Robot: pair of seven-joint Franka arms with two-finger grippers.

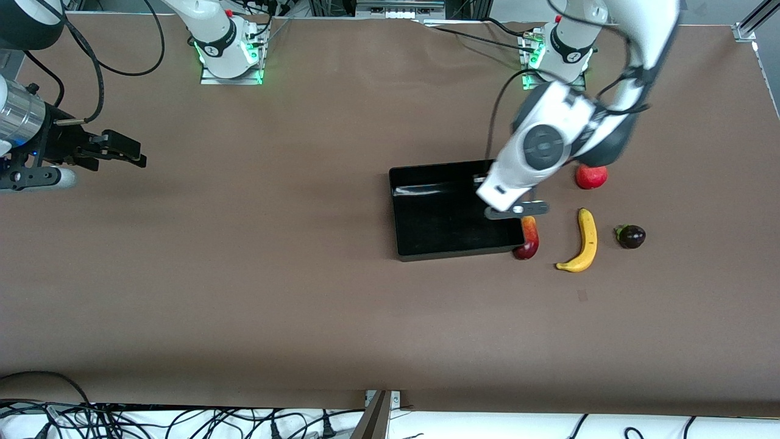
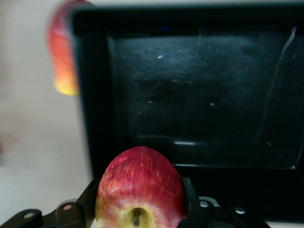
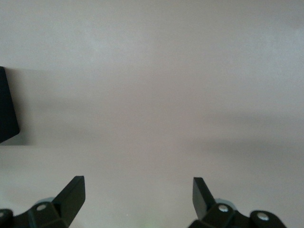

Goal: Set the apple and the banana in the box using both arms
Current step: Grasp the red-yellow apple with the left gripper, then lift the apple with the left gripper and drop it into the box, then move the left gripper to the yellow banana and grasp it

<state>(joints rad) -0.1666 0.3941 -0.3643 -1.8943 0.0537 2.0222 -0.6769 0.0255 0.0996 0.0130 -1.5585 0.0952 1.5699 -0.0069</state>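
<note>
My left gripper (image 1: 517, 209) hangs over the box's edge at the left arm's end and is shut on the apple (image 2: 140, 187). The apple is red with a yellowish dimpled top and sits between the black fingers (image 2: 191, 202). In the front view the arm hides it. The black box (image 1: 445, 222) lies open and empty, and its glossy floor (image 2: 199, 95) shows under the apple. The yellow banana (image 1: 584, 241) lies on the table beside the box, toward the left arm's end. My right gripper (image 1: 131, 152) is open and empty (image 3: 138, 190) over bare table at the right arm's end.
An elongated red-yellow fruit (image 1: 528, 239) lies against the box's side under my left gripper and also shows in the left wrist view (image 2: 64, 57). A plain red round fruit (image 1: 591, 177) and a dark purple fruit (image 1: 631, 236) lie near the banana. A box corner (image 3: 7, 109) shows in the right wrist view.
</note>
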